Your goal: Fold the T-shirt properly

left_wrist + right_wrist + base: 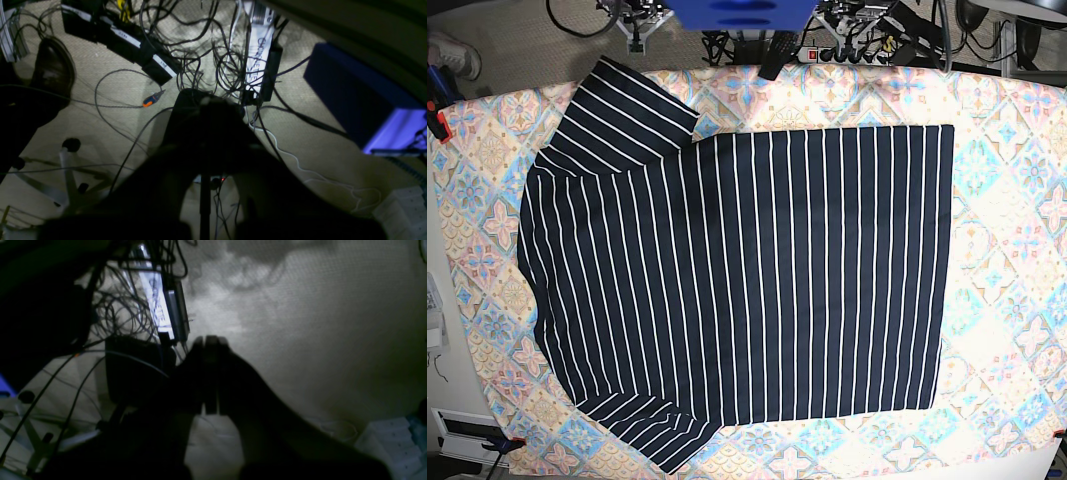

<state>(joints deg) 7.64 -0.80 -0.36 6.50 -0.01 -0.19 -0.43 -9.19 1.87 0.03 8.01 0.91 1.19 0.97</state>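
Note:
The T-shirt (757,280), dark navy with thin white stripes, lies spread flat and sideways in the base view. Its hem is at the right, and its two short sleeves (627,110) (647,425) point to the upper left and lower left. Neither gripper shows over the table in that view. In the left wrist view my left gripper (200,98) is a dark silhouette, shut and empty, hanging over the floor. My right gripper (210,340) in the right wrist view is also shut with nothing between its fingers, over bare carpet.
A pastel floral-tile cloth (1007,200) covers the table under the shirt, clamped at its left corners (437,122). On the floor lie tangled cables (213,56), an orange-handled screwdriver (151,99), a shoe (53,66), a blue box (360,96) and a chair base (66,166).

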